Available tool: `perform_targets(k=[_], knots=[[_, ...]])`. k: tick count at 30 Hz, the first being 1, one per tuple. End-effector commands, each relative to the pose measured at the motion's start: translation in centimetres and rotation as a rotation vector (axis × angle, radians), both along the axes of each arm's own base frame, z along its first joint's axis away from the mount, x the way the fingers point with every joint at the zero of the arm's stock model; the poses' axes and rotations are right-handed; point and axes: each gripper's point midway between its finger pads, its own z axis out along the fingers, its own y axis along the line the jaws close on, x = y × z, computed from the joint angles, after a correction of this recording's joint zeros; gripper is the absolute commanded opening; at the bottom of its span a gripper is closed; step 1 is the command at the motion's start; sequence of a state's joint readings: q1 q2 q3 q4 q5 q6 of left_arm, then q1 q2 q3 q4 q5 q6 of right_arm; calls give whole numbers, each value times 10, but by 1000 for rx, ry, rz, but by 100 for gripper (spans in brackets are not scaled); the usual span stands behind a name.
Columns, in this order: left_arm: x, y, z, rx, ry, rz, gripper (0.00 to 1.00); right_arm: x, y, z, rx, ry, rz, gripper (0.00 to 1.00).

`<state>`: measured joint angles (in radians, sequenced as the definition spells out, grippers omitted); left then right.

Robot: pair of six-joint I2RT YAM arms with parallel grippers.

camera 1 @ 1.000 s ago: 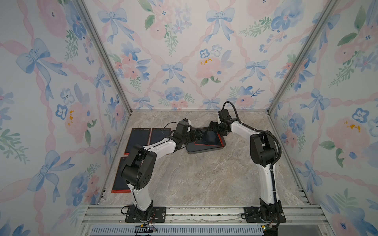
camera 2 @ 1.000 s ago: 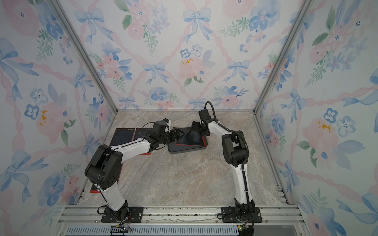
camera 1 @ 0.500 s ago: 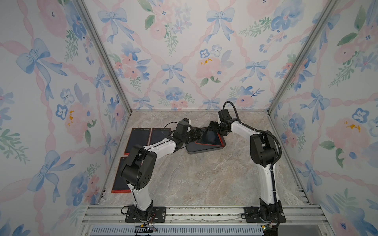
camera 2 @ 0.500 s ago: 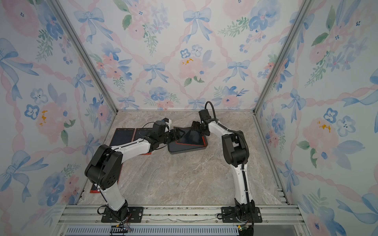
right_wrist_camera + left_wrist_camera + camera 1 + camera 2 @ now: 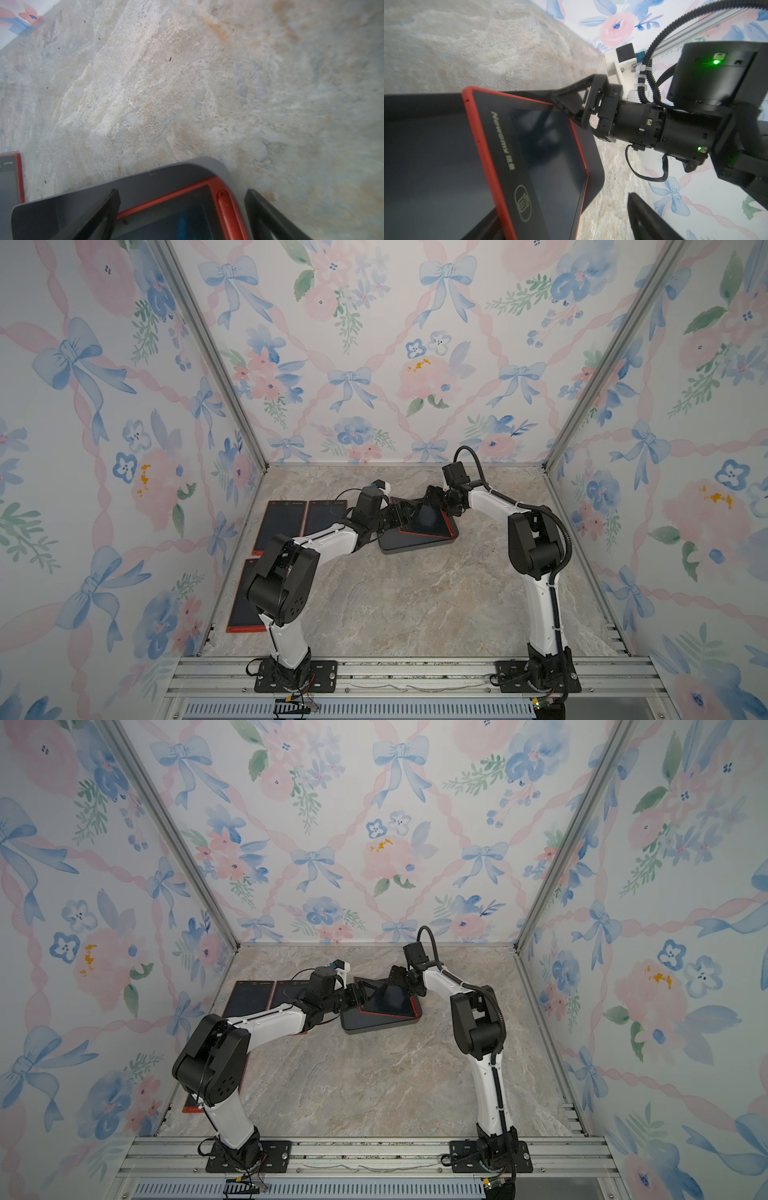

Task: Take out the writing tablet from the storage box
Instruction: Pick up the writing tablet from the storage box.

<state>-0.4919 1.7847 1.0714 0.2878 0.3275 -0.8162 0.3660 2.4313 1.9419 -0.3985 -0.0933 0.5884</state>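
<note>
Plainly, "Newsmy" on the writing tablet (image 5: 548,149) (red-rimmed)

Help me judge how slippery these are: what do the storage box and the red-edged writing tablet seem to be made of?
Storage box: probably plastic, dark grey, smooth and matte, with moulded rounded corners. Writing tablet: a glossy dark screen that throws reflections, plastic or glass, I cannot tell which. Its red frame looks like smooth, slightly shiny plastic.
</note>
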Motion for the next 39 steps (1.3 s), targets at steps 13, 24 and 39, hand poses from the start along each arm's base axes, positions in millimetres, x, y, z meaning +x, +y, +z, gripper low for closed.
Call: perform_targets(k=[13, 24, 39], knots=[[-7, -2, -14, -5, 23, -9, 64, -4, 2, 13, 10, -7, -24, 97], [-7, -7, -35, 7, 62, -11, 45, -8, -5, 17, -16, -5, -39, 97], [-4, -1, -26, -13, 61, 7, 30, -9, -22, 32, -26, -32, -57, 97]])
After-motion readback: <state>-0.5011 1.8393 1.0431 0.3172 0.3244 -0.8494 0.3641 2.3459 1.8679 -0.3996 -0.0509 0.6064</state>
